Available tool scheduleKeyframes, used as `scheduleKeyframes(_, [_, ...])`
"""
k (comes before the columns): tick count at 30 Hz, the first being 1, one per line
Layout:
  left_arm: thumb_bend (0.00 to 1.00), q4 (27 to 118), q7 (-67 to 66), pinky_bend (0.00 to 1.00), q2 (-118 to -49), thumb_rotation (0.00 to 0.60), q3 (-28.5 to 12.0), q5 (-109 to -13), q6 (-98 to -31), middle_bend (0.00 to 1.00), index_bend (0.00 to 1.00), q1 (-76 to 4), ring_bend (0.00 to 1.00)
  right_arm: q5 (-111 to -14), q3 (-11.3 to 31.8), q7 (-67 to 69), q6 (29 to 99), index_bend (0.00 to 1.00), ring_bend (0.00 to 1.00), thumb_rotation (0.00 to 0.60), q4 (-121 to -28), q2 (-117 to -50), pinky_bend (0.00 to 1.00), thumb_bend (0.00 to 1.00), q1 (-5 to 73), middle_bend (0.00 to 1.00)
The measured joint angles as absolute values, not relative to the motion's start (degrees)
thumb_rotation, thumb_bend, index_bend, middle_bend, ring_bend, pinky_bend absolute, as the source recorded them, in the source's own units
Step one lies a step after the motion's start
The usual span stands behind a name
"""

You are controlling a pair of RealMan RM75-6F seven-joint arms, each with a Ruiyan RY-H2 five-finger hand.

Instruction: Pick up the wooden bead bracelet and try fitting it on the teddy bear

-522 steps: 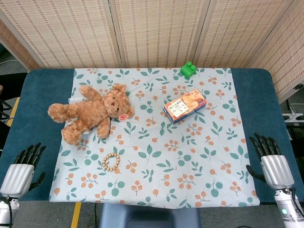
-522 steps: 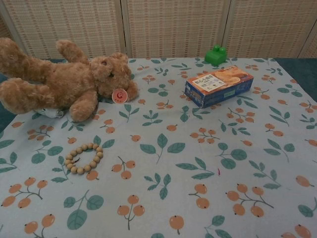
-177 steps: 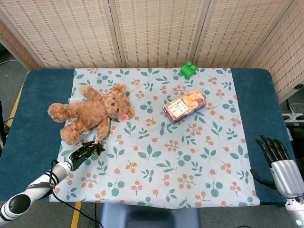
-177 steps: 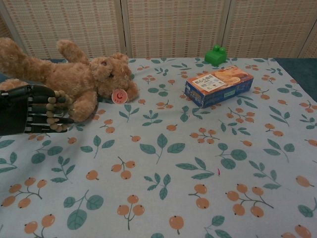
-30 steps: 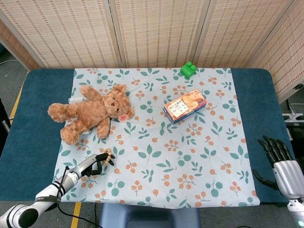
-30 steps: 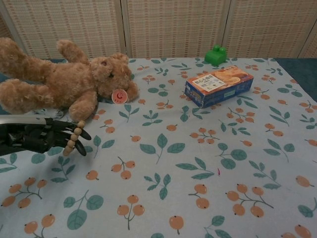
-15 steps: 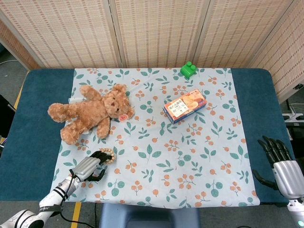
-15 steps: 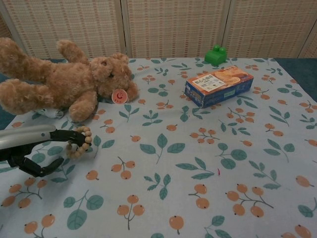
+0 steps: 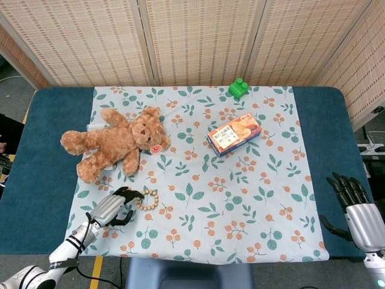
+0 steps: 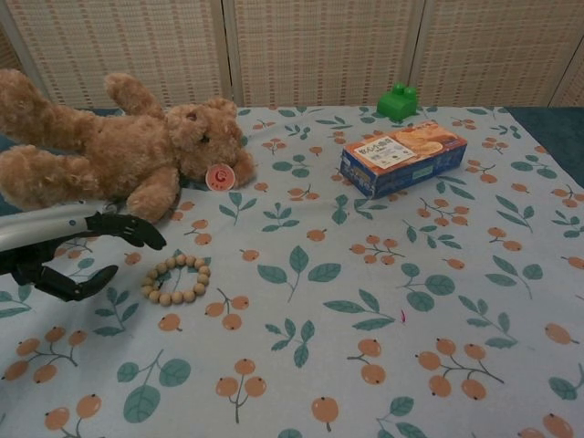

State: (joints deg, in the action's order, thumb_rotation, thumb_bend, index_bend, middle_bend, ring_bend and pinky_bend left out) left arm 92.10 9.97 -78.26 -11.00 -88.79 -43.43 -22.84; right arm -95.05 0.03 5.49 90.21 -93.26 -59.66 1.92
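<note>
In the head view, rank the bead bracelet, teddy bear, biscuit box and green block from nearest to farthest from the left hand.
1. Bead bracelet, just right of the left hand.
2. Teddy bear, behind it.
3. Biscuit box, centre-right.
4. Green block, far edge.

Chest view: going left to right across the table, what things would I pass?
Robot hand → bead bracelet → round tag at the teddy bear's chin → biscuit box.

behind your table (image 9: 36,120) stands a woven reed screen (image 9: 198,36) with pale wooden posts. a leaf-and-berry cloth (image 9: 240,198) covers the blue top; grey floor (image 9: 12,90) shows at the left edge.
</note>
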Motion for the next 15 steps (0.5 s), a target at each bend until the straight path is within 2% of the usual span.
scheduleKeyframes(6, [0.58,92.87,10.64,0.07,-75.55,0.6,-9.71,-93.94,-56.97,0.08,0.01,-20.1,0.01,-95.28,-0.02,5.46,90.79,0.0,0.0,0.542,-93.04,-59.57,0.0,0.24,1.61,0.0])
scheduleKeyframes(11, [0.54,92.59,9.03,0.06,-72.09,0.6,-7.01,-98.02,-72.67,0.0,0.0,-13.78,0.0,-94.08,-0.06,3.33,90.05,0.0,0.0,0.54,-93.51,-59.41,0.0,0.24,1.41,0.0])
scheduleKeyframes(15, [0.5,90.8,5.96,0.05,-71.13,0.6,-4.55,-99.66,-84.55,0.0,0.0,-6.94,0.0,-91.66,0.66,-0.33,89.98,0.0,0.0,0.54,-94.28,-59.88,0.0,0.24,1.0,0.0])
